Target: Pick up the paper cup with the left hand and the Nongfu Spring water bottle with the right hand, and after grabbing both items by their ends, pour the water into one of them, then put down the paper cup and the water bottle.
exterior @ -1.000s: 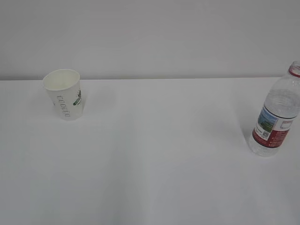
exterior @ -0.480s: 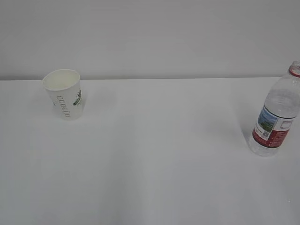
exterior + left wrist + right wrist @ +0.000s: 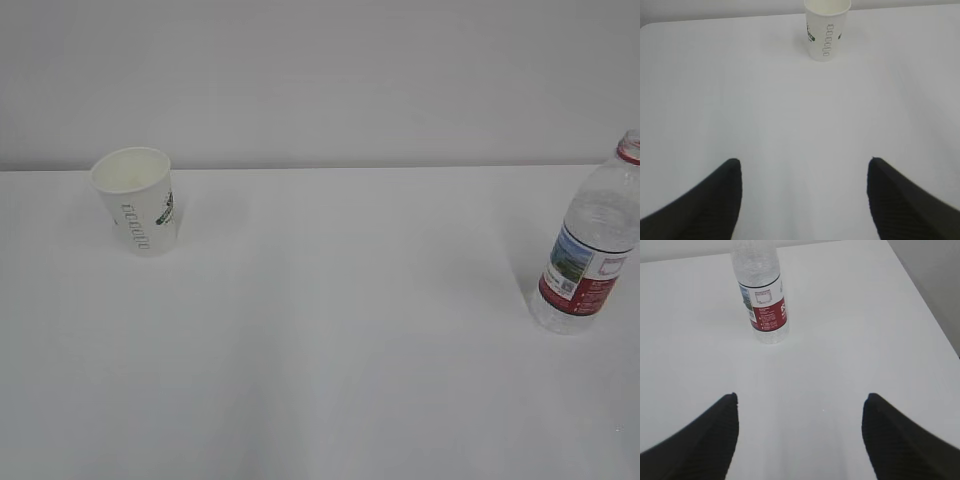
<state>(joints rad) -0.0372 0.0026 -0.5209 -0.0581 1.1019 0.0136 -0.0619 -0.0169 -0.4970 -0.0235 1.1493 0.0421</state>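
Well apart on the white table (image 3: pixel 330 330), the paper cup (image 3: pixel 138 200) stands upright far left of the Nongfu Spring water bottle (image 3: pixel 590 240). Both the left hand (image 3: pixel 802 172) and right hand (image 3: pixel 800 407) gape wide, empty, short of either item.

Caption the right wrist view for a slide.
Open right end effector faces the upright Nongfu Spring water bottle on the white table.
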